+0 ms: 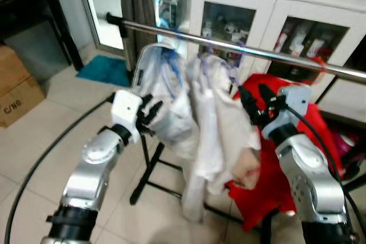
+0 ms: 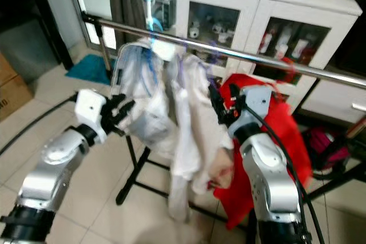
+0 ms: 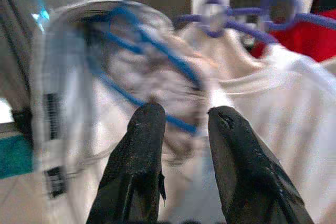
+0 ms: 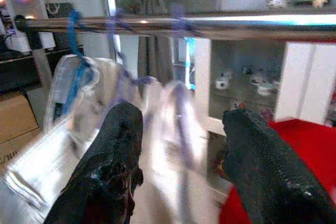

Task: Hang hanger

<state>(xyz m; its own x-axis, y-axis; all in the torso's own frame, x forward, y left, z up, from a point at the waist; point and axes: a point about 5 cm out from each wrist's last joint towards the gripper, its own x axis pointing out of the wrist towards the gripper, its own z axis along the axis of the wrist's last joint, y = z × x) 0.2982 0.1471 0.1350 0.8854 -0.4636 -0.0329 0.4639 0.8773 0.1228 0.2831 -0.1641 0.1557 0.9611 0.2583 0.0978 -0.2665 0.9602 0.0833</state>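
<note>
Both tools raised and open, left tool (image 1: 150,110) at the pale garment (image 1: 166,101) and right tool (image 1: 254,100) beside the white one (image 1: 214,118), whose hangers (image 3: 236,22) hook the rail (image 1: 274,55); the hooks likely should seat fully before withdrawal

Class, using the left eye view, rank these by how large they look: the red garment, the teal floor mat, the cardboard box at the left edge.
1. Red garment, clearly largest, though it hangs nearer the camera.
2. Cardboard box, though it is cut off by the picture's edge.
3. Teal floor mat.
</note>
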